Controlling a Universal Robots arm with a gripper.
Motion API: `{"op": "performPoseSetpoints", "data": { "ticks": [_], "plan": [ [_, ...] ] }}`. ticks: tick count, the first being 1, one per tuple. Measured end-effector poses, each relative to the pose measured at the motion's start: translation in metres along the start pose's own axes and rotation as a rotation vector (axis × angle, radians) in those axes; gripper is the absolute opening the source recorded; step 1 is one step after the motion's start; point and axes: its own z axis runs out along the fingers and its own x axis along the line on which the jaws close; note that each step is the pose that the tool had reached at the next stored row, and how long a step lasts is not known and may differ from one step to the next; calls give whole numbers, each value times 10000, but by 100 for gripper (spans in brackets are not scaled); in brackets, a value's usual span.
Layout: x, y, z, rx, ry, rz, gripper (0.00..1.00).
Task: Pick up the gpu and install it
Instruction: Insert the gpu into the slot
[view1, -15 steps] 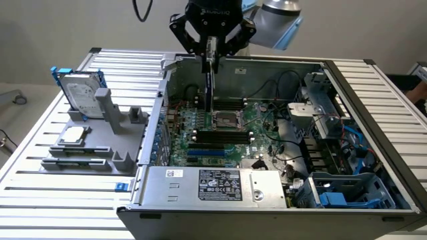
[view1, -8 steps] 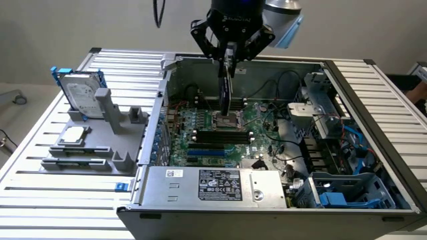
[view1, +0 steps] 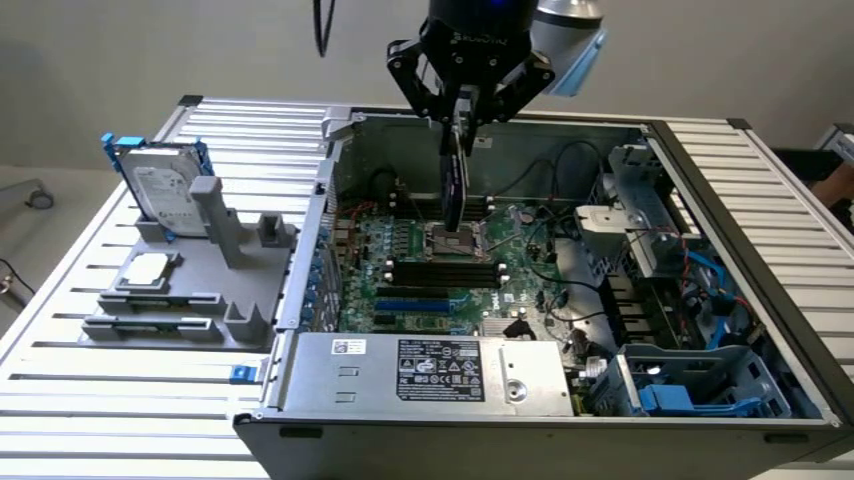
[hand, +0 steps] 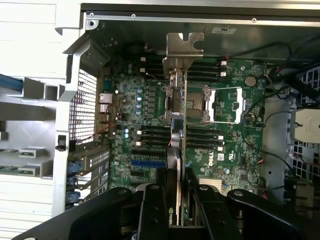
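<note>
The hand (view1: 463, 108) is clamped on the gpu (view1: 455, 175), its black fingers (hand: 155, 210) pressing on the two flat faces of the card along its upper long edge. The gpu hangs upright and edge-on from that grip, black cooler on one side and green board on the other, with its silver bracket (hand: 184, 50) at the end toward the far wall of the case. It sits inside the open computer case (view1: 747, 180), above the green motherboard (view1: 521, 235), and in the exterior view its lower end lines up with the processor socket (view1: 463, 240); whether it touches anything there cannot be told. Just below the socket in that view lie black memory slots (view1: 434, 270) and a blue slot (view1: 414, 300), and nearer the camera a silver power supply (view1: 427, 370) with a label. To the exterior view's left, on the slatted tabletop (view1: 120, 400), a grey holder (view1: 234, 250) carries a silver hard drive (view1: 160, 190) in a blue frame and a small square silver chip (view1: 150, 265).
</note>
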Motion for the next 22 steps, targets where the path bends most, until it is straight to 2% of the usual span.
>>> {"op": "performPoseSetpoints", "data": {
  "ticks": [10,13,17,22],
  "plan": [
    [-1,0,0,0,-1,1,26],
    [-105,-6,-2,-3,8,2,26],
    [-272,-30,20,-38,12,0,26],
    [-321,-39,76,-18,52,-378,26]
  ]
}}
